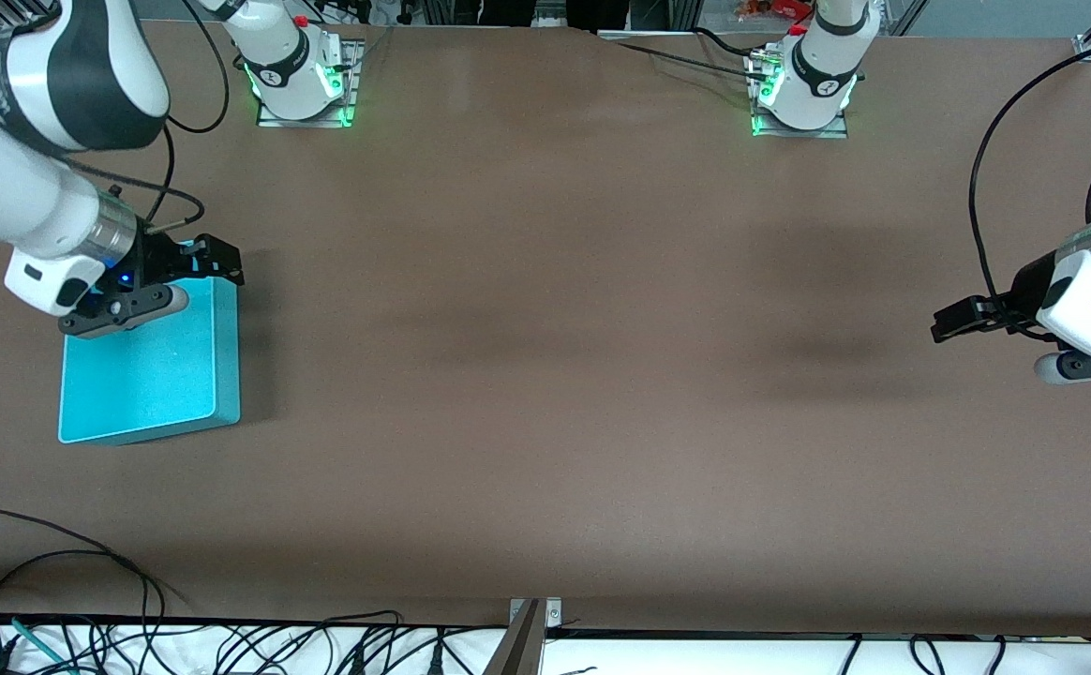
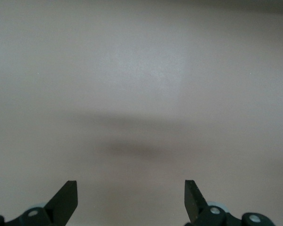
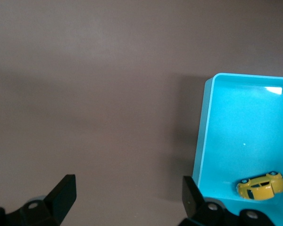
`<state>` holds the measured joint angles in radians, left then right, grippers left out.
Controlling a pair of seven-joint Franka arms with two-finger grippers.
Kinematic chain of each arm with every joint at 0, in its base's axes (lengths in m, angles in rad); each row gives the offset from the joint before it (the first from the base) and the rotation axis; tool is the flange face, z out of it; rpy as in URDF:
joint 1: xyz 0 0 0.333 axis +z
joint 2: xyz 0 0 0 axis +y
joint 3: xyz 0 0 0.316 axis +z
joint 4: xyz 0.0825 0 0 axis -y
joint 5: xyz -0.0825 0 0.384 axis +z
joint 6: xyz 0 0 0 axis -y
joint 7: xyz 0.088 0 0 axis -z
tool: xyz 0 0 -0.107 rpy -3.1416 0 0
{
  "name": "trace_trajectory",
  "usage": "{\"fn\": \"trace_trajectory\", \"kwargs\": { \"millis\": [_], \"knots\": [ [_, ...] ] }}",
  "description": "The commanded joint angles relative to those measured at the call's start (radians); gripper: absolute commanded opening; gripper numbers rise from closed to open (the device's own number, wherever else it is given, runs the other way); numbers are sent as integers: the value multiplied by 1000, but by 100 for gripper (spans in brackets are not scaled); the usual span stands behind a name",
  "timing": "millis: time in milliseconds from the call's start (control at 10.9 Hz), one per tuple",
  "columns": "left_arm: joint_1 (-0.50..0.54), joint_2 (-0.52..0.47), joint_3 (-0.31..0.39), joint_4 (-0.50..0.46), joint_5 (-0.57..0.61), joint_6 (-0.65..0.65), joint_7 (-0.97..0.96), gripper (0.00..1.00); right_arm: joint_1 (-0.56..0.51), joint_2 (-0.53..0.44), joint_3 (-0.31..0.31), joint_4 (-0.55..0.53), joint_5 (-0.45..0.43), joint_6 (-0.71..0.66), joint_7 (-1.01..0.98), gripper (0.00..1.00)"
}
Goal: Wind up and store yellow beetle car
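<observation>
Car's in: yellow beetle car (image 3: 261,186) lies inside turquoise bin (image 3: 203,141), seemingly side-on beneath spread, empty right gripper (image 3: 127,200); left gripper (image 2: 131,202) waits spread, well apart

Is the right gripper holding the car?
No: the right gripper is open and empty, and the yellow car lies inside the turquoise bin.
</observation>
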<state>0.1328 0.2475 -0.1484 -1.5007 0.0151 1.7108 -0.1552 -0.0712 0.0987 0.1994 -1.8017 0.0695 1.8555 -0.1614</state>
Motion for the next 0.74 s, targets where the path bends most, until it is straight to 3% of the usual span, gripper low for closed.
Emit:
{"fn": "trace_trajectory", "kwargs": {
  "millis": [0,644],
  "knots": [
    [-56,-27,62,-21,-18,-11,26,100,14,-105,-5,-8,-8,-64,94,100],
    [-70,-34,84,-18,-20,-14,26,100,47,-96,-53,127,-22,-154,250,100]
  ]
}}
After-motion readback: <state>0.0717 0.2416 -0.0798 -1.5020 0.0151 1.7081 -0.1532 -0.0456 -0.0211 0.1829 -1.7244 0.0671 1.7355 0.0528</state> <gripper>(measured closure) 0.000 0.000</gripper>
